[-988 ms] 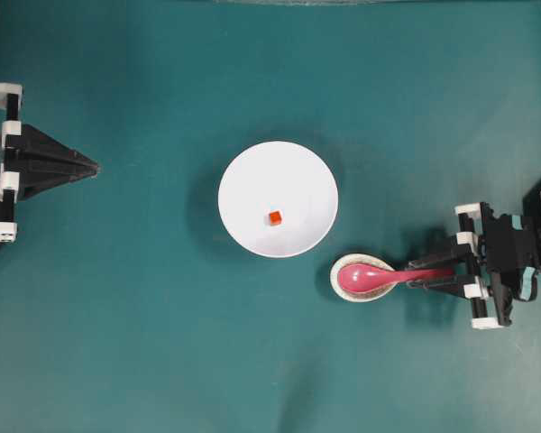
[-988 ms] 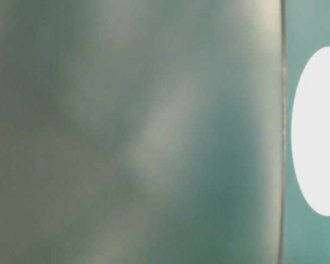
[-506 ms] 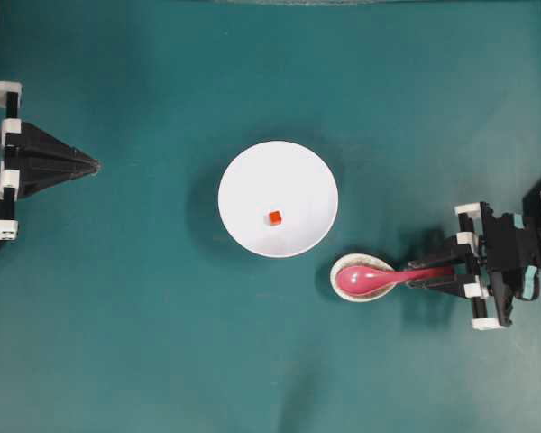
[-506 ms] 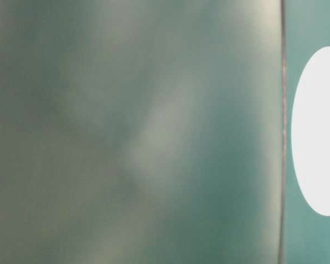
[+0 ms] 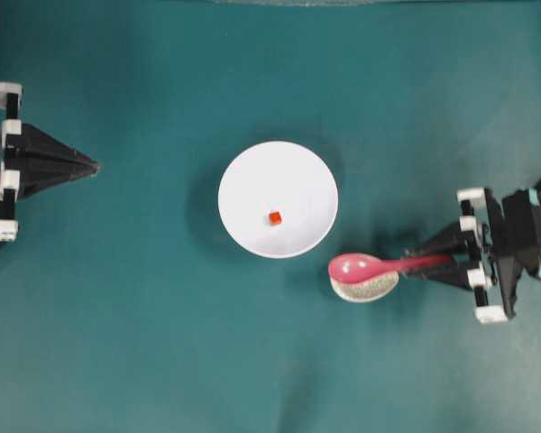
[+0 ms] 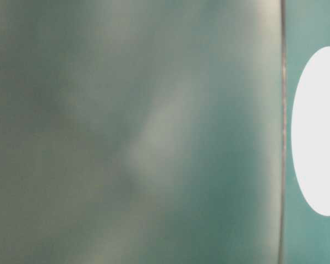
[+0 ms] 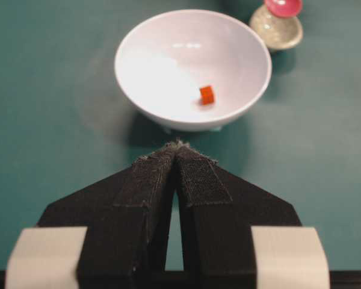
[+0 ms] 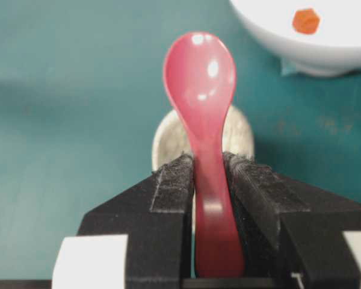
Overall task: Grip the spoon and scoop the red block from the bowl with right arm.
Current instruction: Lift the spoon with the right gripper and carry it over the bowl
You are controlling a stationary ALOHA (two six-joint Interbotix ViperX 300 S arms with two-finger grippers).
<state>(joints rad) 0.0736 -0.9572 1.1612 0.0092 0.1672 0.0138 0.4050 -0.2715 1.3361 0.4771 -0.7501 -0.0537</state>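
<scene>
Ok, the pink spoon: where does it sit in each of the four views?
Overhead: the spoon lies right of centre, scoop over the speckled dish, handle in the right gripper.
Table-level: not in it; mostly blur.
Left wrist: only the scoop, top right edge.
Right wrist: centre, handle clamped between the fingers.
Shared landmark: the white bowl holding the red block.

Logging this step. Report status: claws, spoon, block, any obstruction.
Right claw shut on spoon, scoop raised above speckled dish. Left claw shut, empty. Red block in bowl. No obstruction seen.
</scene>
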